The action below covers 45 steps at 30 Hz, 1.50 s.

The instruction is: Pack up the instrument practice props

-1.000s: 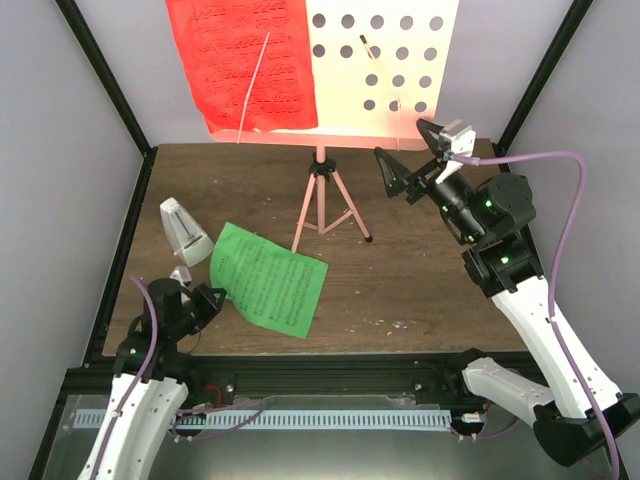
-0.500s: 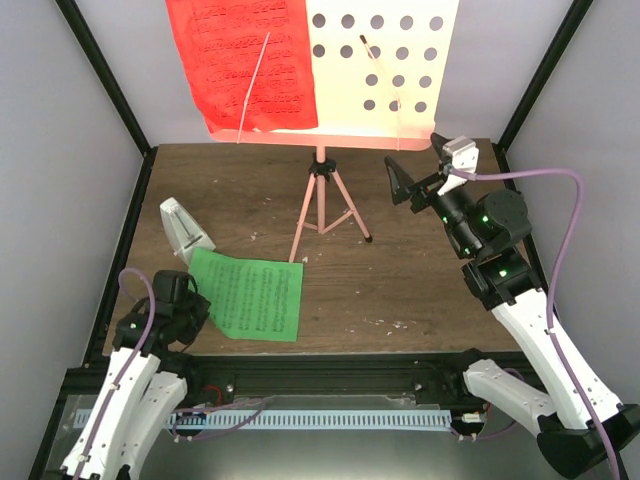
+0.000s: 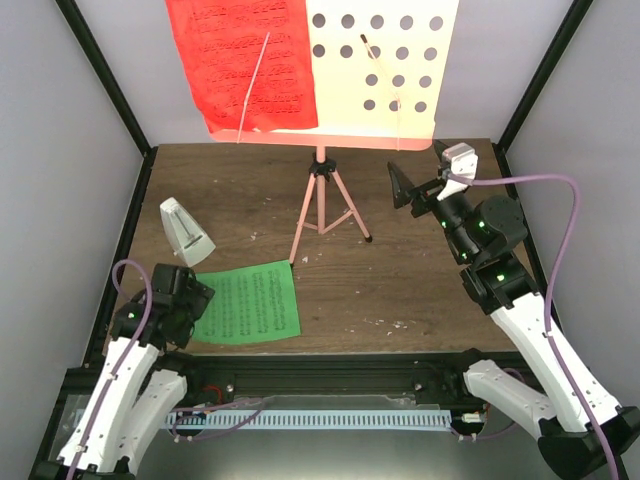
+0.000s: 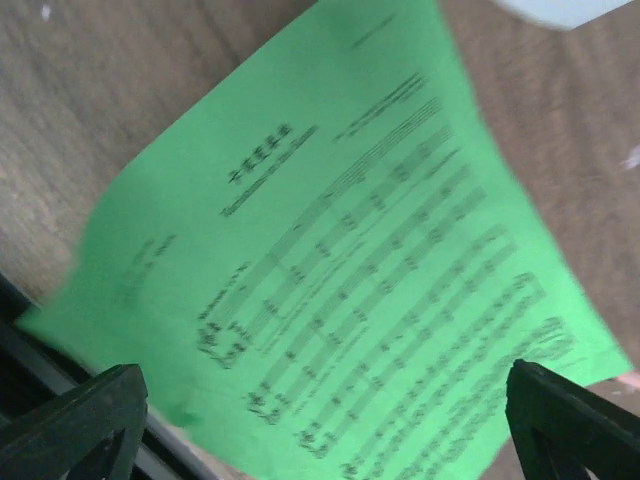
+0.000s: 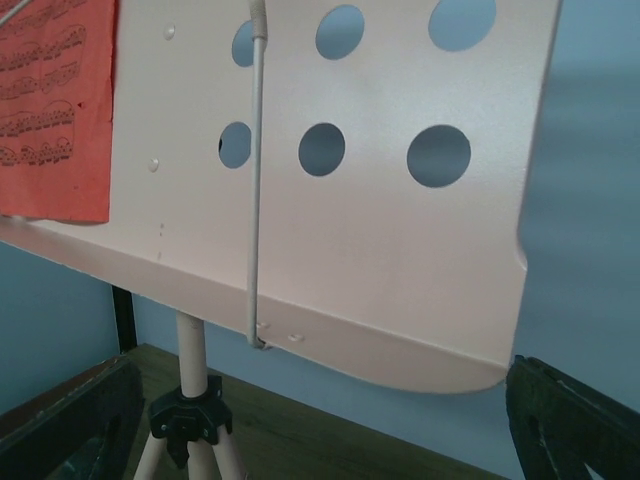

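The pink music stand (image 3: 385, 70) rises at the back on its tripod (image 3: 322, 205). A red page (image 3: 245, 65) covers the left half of its hole-dotted desk. A green page (image 3: 248, 303) lies flat near the table's front left edge, and the white metronome (image 3: 185, 228) stands just behind it. My left gripper (image 3: 188, 305) hovers open over the green page (image 4: 330, 270), which fills its wrist view, with nothing between its fingers. My right gripper (image 3: 420, 172) is open and empty. It sits below the right end of the desk (image 5: 380, 200), with the red page (image 5: 55, 110) to its left.
A thin white retaining rod (image 5: 257, 170) runs down the desk's face. The tripod hub (image 5: 190, 420) and legs stand mid-table. Black frame posts (image 3: 105, 80) and grey walls close in the sides. The table's front rail (image 3: 330, 365) lies just below the green page.
The green page slid toward the front left edge and turned square to it. My left gripper went from shut to open, letting it go. My right gripper moved slightly right and down.
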Motion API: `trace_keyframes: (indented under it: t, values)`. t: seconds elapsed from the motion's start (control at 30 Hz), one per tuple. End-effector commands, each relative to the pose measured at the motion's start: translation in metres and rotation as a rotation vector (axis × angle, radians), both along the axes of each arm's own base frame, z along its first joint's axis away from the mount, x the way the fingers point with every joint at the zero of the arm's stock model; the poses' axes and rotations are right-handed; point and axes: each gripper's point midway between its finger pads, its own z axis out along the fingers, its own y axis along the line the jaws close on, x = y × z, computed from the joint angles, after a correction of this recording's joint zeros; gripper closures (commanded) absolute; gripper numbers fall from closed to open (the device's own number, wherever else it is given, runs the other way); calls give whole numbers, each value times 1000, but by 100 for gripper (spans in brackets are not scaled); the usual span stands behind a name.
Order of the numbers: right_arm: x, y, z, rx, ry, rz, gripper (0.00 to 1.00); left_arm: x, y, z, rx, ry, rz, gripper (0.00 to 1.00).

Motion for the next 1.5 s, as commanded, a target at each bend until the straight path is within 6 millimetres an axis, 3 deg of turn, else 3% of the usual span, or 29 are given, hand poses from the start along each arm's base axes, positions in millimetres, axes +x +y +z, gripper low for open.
trace_keyframes:
  t: [0.0,0.23,0.3,0.4,0.43,0.5,0.6,0.67,0.73,0.83,0.93,1.13,1.33,1.47]
  values:
    - [-3,-8,-1,23,2,-32,0,20,16,46,110,-121,-12,0]
    - [-8,-29,-31,113,13,-114,0,27,64,145,399,-345,53,0]
    - [-5,-33,-46,120,42,-139,0,49,45,185,471,-538,-171,0]
    - [-3,-31,-67,114,94,-136,0,73,-11,238,375,-910,-429,0]
    - [-1,-29,-75,114,121,-129,0,80,-32,244,308,-1003,-496,0]
    - [1,-25,-95,112,185,-114,0,97,-70,233,127,-1057,-620,2]
    - [2,-22,-119,125,263,-99,0,124,-130,196,-131,-1006,-823,7]
    - [0,-18,-130,124,291,-71,0,132,-169,175,-162,-962,-963,7]
    - [-2,-13,-138,114,309,-46,0,134,-209,167,-121,-958,-1125,7]
    - [-3,-14,-158,128,354,-47,0,143,-248,156,-106,-979,-1285,7]
    - [-7,-11,-171,139,396,-26,0,162,-262,145,-77,-993,-1308,9]
    - [-20,-4,-183,145,425,45,0,202,-252,124,105,-945,-1219,16]
    - [-23,-3,-180,163,391,64,0,226,-249,125,214,-964,-1187,33]
    - [-22,3,-183,158,409,90,0,235,-260,124,226,-990,-1231,45]
